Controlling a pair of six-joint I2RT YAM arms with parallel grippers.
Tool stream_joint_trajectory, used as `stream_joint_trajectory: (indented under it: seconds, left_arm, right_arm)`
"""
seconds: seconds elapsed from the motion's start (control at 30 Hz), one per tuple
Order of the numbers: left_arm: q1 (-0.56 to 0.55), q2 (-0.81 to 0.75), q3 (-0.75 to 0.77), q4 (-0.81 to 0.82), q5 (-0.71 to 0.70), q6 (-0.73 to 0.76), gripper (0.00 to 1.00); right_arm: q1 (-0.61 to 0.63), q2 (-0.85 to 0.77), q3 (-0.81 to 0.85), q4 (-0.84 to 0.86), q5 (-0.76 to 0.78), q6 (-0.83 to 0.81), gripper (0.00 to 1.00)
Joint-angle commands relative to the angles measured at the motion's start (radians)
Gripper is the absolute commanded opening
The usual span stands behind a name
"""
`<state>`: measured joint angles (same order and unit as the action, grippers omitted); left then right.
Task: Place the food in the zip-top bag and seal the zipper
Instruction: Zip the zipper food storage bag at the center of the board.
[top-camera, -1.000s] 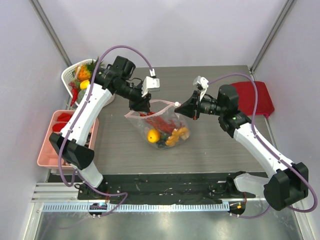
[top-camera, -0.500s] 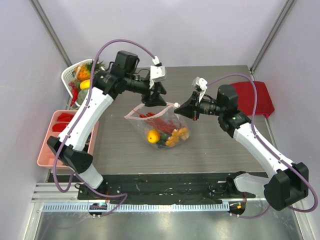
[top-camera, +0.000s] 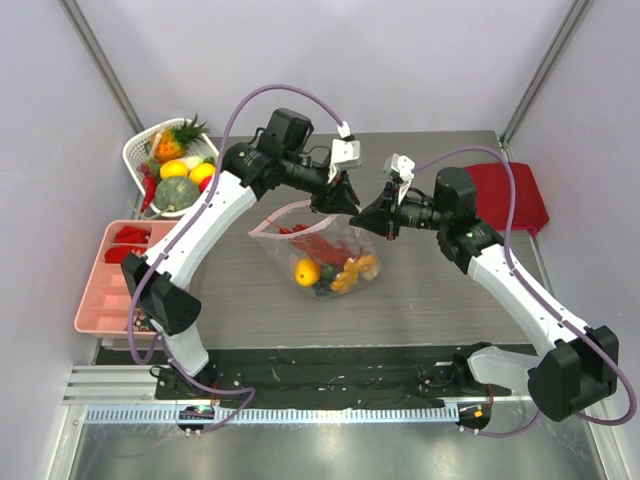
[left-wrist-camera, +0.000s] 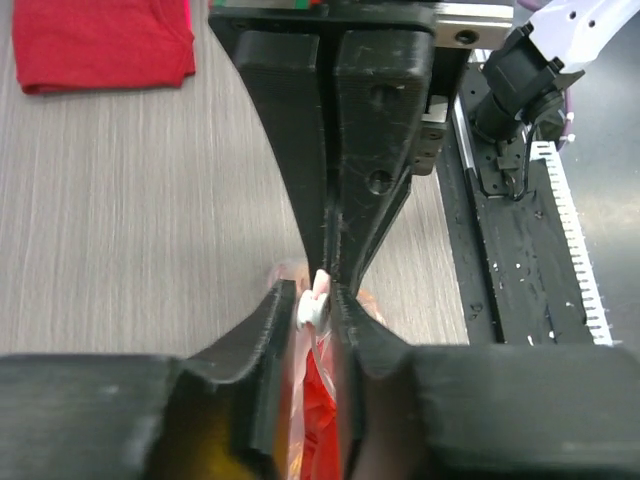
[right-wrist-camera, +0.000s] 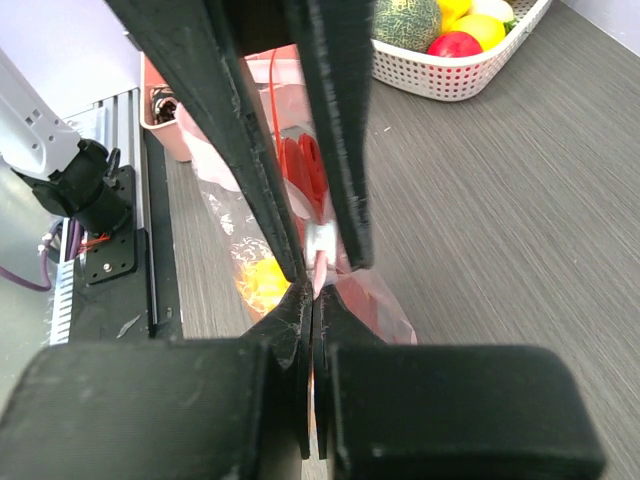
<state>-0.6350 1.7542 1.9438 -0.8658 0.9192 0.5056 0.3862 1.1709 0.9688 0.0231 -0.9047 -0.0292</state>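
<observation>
Bare grey table surrounds zip-top bag; left tool clamps zipper; right tool pinches its edge

White basket far left, pink tray nearer, red cloth far right

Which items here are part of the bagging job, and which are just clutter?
In the job: zip-top bag; its zipper; red lobster and orange piece inside; left gripper and right gripper, both pinching the bag's mouth.
Lying about: white basket of toy produce; pink compartment tray; red cloth.
</observation>
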Motion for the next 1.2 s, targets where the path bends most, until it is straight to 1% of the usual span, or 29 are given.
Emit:
stream_joint_trajectory:
  seconds: [0.0,0.03,0.13,0.2,0.33,0.63,0.77,1.17]
  left_arm:
    - [-0.005,-0.007,0.010,0.015,0.007,0.011,0.19]
    - [-0.003,-0.005,0.012,-0.022,0.001,0.020,0.13]
    - [0.018,-0.015,0.007,-0.071,-0.002,0.040,0.02]
    - [0.032,-0.025,0.003,-0.099,-0.006,0.054,0.01]
    - [0.078,-0.038,0.001,-0.185,-0.014,0.096,0.01]
    - [0.158,-0.071,-0.006,-0.367,-0.078,0.201,0.01]
    - [0.228,-0.105,-0.034,-0.443,-0.115,0.247,0.00]
    - [0.415,-0.261,-0.189,-0.515,-0.220,0.353,0.00]
  right_arm:
    - [0.005,-0.046,0.038,0.037,0.000,-0.026,0.01]
    - [0.006,-0.051,0.033,0.035,0.003,-0.029,0.01]
    - [0.006,-0.060,0.025,0.029,0.018,-0.035,0.01]
    - [0.006,-0.063,0.019,0.028,0.029,-0.034,0.01]
    - [0.003,-0.073,0.013,0.029,0.053,-0.026,0.01]
    - [-0.012,-0.085,-0.002,0.049,0.125,0.003,0.01]
    - [-0.027,-0.097,-0.016,0.057,0.162,0.014,0.01]
    - [-0.060,-0.122,-0.062,0.081,0.236,0.028,0.01]
